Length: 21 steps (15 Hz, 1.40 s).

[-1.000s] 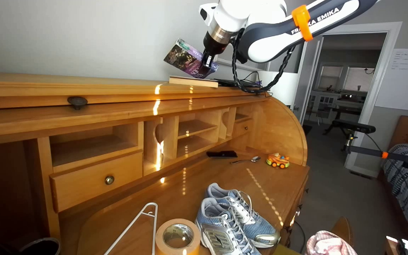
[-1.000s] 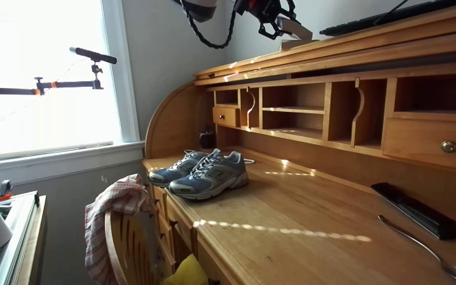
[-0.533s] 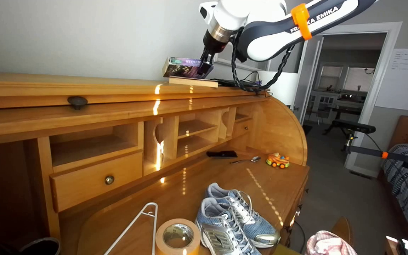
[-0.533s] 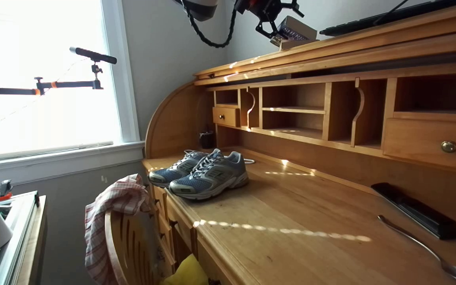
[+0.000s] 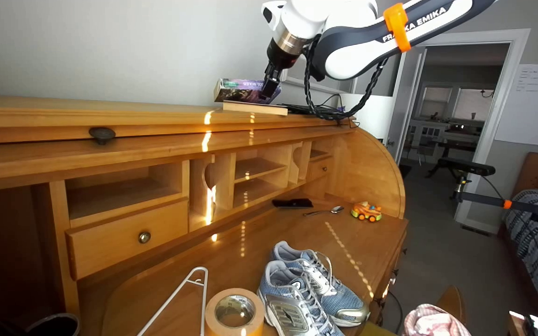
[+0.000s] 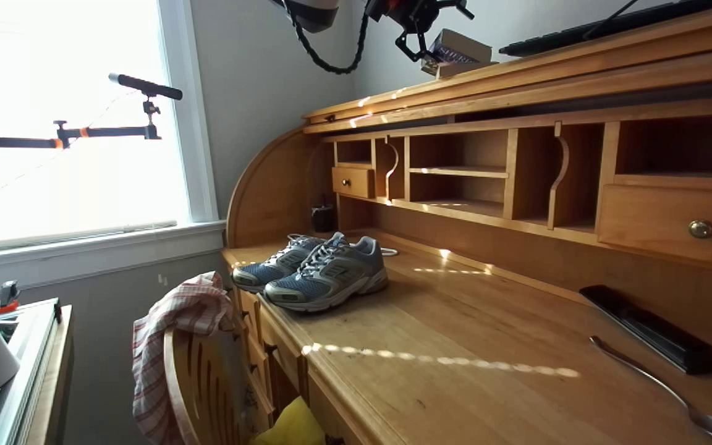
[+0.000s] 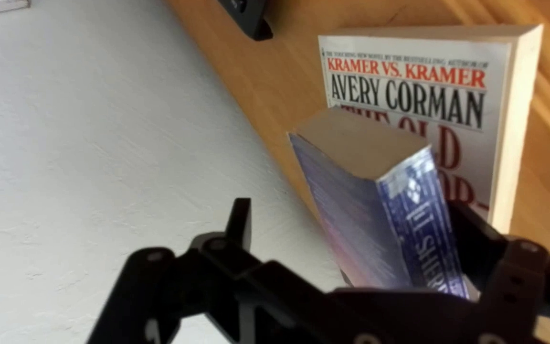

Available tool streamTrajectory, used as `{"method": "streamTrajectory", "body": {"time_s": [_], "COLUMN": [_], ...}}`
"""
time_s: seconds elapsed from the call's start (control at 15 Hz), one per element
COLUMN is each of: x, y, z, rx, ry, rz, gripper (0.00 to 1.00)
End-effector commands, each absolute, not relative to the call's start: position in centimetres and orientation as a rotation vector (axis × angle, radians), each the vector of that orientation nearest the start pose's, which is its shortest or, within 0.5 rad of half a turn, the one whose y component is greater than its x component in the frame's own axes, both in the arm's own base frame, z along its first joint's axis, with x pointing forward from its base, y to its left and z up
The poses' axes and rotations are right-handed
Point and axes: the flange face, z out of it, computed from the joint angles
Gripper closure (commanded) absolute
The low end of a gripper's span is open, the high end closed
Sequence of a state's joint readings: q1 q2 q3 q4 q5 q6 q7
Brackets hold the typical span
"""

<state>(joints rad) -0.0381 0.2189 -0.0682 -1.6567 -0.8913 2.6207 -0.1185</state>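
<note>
A thick purple paperback (image 5: 238, 92) rests on a lower, pale-covered paperback (image 5: 255, 108) on top of the roll-top desk. In the wrist view the purple book (image 7: 361, 220) shows its spine and page edges, overlapping the white cover (image 7: 404, 71) of the book beneath. My gripper (image 7: 351, 209) has its jaws wide apart around the purple book. One finger (image 7: 475, 234) is close beside the spine; whether it touches, I cannot tell. The opposite finger (image 7: 240, 220) stands well away, over the wall. An exterior view also shows the gripper (image 6: 449, 36) spread above the books.
A wall (image 5: 110, 51) rises directly behind the desk top. A black keyboard-like object (image 6: 609, 28) lies along that top. Below, the desk surface bears sneakers (image 5: 306, 289), a tape roll (image 5: 235, 310), a white hanger (image 5: 199, 280), a spoon (image 5: 323, 212) and a toy car (image 5: 366, 212).
The jaws have opened and let go of the purple book. It has dropped from a tilted, raised pose onto the pale book. The arm has barely moved.
</note>
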Motion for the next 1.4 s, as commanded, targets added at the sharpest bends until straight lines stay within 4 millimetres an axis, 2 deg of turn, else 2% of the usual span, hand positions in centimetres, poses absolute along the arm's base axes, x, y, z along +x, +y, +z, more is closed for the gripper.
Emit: {"method": "streamTrajectory", "body": {"time_s": [0.0,0.2,0.53,0.87,1.13,1.33], "x": [66.7,66.3,65.5,64.2,62.4,60.5], "y": [-4.2,-3.6,-3.9,-3.2,-1.5,-0.8], "z": [56.4,56.9,57.2,57.8,58.5,59.0], "rx": [2.162,2.164,2.187,2.207,2.215,2.253], "ry": [0.72,0.715,0.623,0.597,0.595,0.512], "rz": [0.716,0.719,0.582,0.507,0.528,0.572], "gripper": [0.0,0.0,0.0,0.0,0.0,0.0]}}
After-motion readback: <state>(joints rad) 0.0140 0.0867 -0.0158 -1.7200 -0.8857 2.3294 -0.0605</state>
